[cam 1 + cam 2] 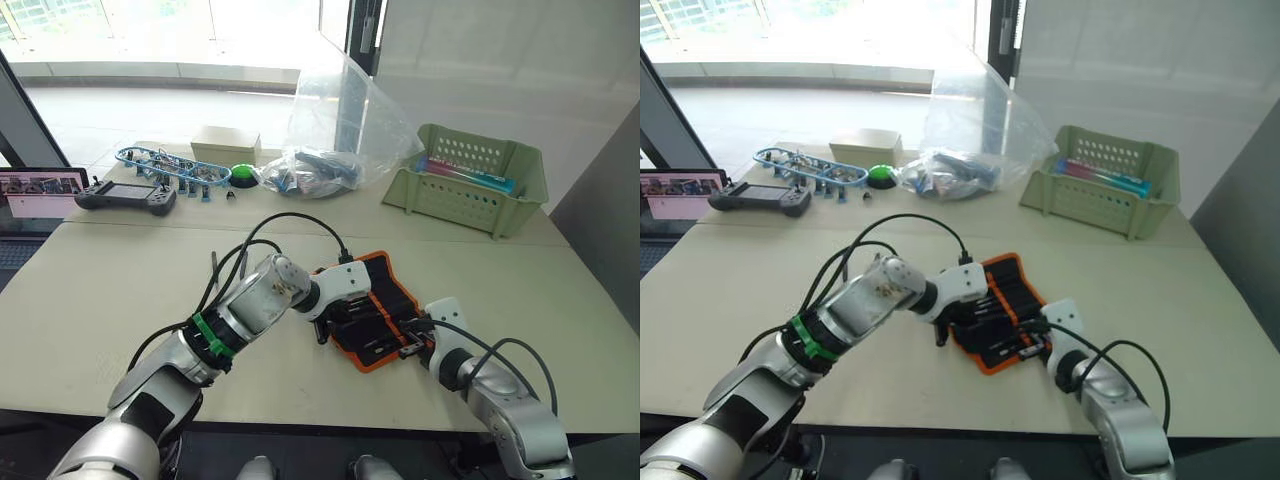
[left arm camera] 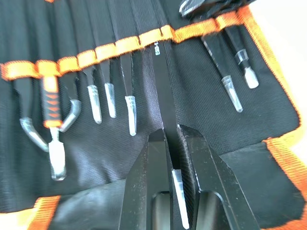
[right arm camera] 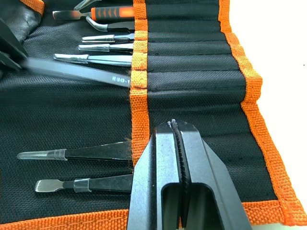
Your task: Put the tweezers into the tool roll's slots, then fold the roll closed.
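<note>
On a pale table (image 1: 120,300), the roll (image 1: 375,310) lies open between both grippers. The left gripper (image 2: 171,143) clamps a tweezer (image 2: 163,96), its far end entering a slot (image 2: 160,34). The right gripper (image 3: 178,129), jaws closed with nothing between them, rests on the roll's orange band.

Your black, orange-edged tool roll (image 1: 372,310) is lying open on the table. Tweezers (image 2: 130,106) are sitting in its slots (image 2: 115,45), capped tips showing; one tweezer (image 2: 164,108) is entering a slot, pinched between black fingers.
</note>
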